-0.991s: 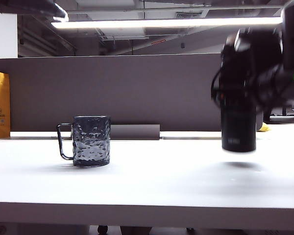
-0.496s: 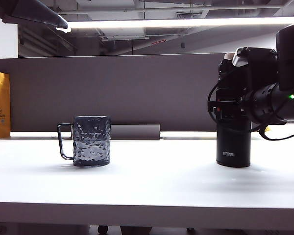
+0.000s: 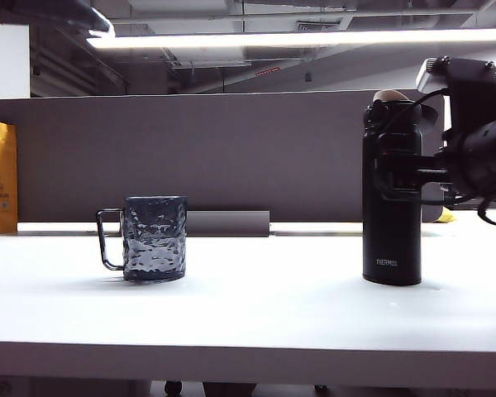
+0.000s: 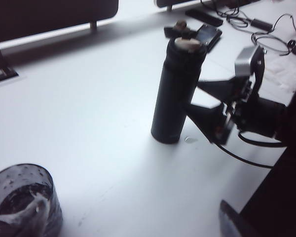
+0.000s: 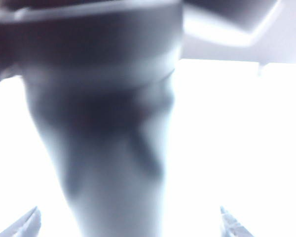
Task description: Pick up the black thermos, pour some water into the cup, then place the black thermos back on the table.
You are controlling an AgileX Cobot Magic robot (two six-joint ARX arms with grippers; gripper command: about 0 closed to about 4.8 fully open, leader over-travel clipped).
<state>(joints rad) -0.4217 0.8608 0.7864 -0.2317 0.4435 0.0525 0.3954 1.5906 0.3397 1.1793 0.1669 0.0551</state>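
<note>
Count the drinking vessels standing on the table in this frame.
2: the cup at left, the black thermos at right beside the open right gripper. None seem hidden.

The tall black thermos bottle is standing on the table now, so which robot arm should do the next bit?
The right arm, probably. Its right gripper is open around the tall matte-black thermos, which stands upright on the white table, so backing away looks simple. The left gripper isn't visible near it.

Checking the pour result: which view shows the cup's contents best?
The left wrist view: it looks down into the cup. The exterior view shows only its dimpled side; the right wrist view misses it.
</note>
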